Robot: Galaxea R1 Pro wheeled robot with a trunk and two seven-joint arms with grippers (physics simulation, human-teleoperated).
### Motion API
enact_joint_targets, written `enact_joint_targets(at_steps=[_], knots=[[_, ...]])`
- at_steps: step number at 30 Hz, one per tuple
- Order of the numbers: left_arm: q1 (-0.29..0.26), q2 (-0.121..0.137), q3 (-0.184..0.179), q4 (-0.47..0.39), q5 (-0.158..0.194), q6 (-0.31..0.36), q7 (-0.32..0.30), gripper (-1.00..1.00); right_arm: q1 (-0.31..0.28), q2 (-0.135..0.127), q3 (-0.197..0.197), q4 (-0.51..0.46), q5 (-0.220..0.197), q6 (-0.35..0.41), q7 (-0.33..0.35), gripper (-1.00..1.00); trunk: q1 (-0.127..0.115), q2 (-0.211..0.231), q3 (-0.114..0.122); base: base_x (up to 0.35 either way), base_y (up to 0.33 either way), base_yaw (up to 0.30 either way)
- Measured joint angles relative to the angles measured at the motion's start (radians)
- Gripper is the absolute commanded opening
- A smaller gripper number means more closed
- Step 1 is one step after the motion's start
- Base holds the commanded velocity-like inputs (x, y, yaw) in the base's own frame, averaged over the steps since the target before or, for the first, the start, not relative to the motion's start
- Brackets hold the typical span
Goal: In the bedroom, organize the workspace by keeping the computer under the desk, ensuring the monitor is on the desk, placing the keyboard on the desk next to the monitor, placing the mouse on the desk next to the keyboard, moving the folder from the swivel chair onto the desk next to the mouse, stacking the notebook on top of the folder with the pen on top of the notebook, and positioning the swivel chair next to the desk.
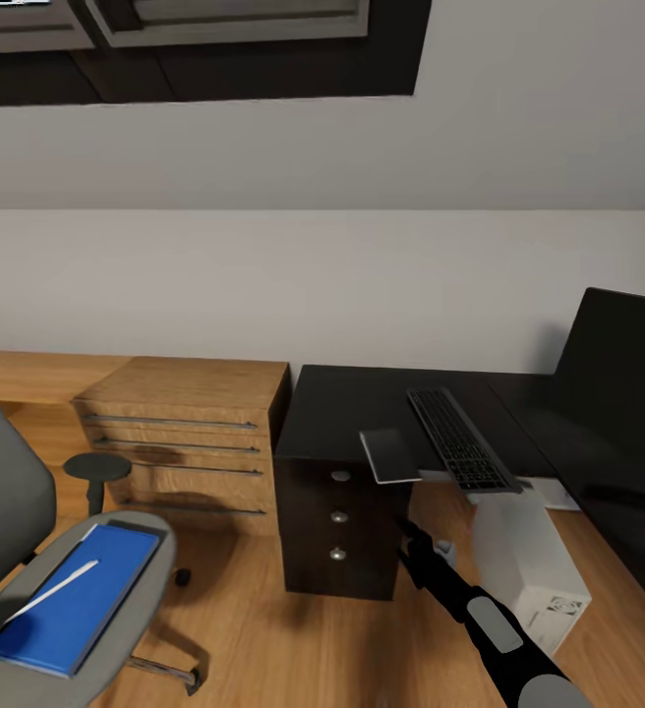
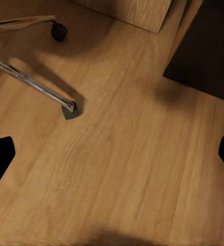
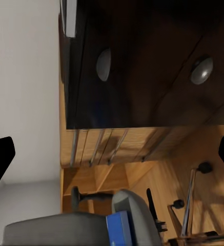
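The thin bright blue rectangular folder (image 1: 72,602) lies on the seat of the grey swivel chair (image 1: 8,551) at the lower left of the head frame, with the slim whitish pen (image 1: 57,588) resting on top of it. Right of centre, the thin dark grey notebook (image 1: 390,455) lies on the black surface (image 1: 342,413), its near edge overhanging the front, just beside the flat black keyboard (image 1: 460,439). The wide black monitor (image 1: 617,393) stands at the right edge. The light grey computer tower (image 1: 529,565) sits on the wooden floor (image 1: 293,639) under the surface.

The right end effector (image 3: 112,154) points at the black drawers (image 3: 158,61) with round silver knobs; its fingertips (image 3: 0,156) sit wide apart at the frame edges, holding nothing. The left end effector (image 2: 112,154) is likewise spread wide over bare floor, near a chrome chair leg (image 2: 32,84). A low wooden drawer unit (image 1: 185,442) stands left of the surface.
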Motion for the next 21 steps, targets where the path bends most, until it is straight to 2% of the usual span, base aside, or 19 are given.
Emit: enact_joint_targets(at_steps=[7,16,21], knots=[[0.000,0.000,-0.001,0.000,0.000,0.000,0.000,1.00,0.000,0.001,0.000,-0.001,0.000,-0.002,-0.001,1.00,0.000,0.000,0.000,-0.259,-0.006,0.000],[0.000,0.001,0.000,0.000,0.000,0.001,-0.001,1.00,0.000,0.001,0.006,-0.001,0.003,-0.055,-0.060,1.00,-0.001,0.000,0.000,-0.048,-0.002,0.000],[0.000,0.001,0.000,0.000,0.000,0.003,0.001,1.00,0.000,0.002,0.010,0.000,0.005,-0.101,-0.116,1.00,-0.020,0.035,0.016,-0.009,0.000,0.000]])
